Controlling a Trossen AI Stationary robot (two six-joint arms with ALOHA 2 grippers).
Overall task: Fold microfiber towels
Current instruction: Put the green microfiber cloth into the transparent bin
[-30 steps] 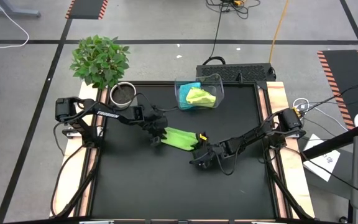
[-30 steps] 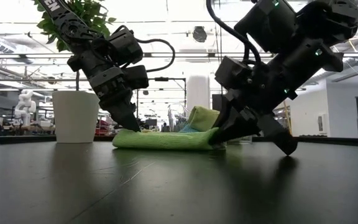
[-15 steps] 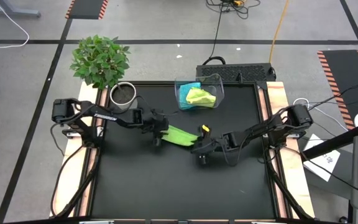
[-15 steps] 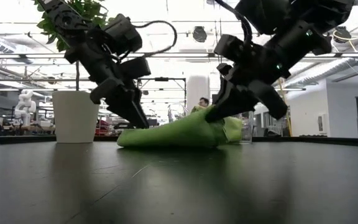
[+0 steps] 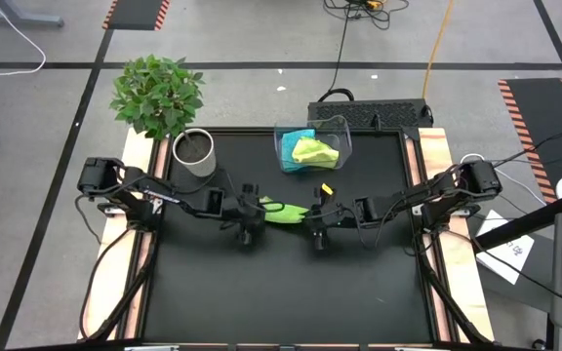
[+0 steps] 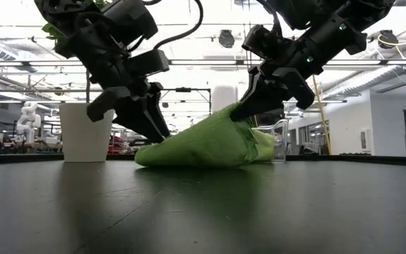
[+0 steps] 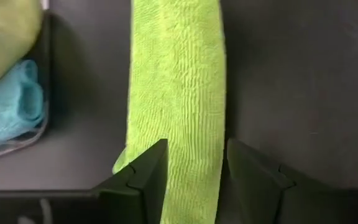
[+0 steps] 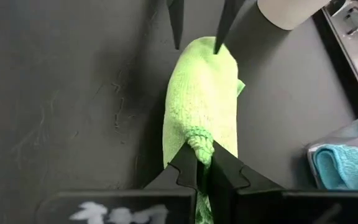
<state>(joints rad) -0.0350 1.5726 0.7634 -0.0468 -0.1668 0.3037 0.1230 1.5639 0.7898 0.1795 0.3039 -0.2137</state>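
Two claws on one lime-green towel (image 5: pixel 283 212), mid-surface, long axis running straight between them. Right claw (image 8: pixel 207 163) pinched shut on its end, lifting it; left claw (image 7: pixel 193 163) straddles the other end, fingers spread. Black surface (image 5: pixel 261 292). Bin (image 5: pixel 312 146) with remaining towels sits behind; potted plant (image 5: pixel 159 97) at the left rear corner.
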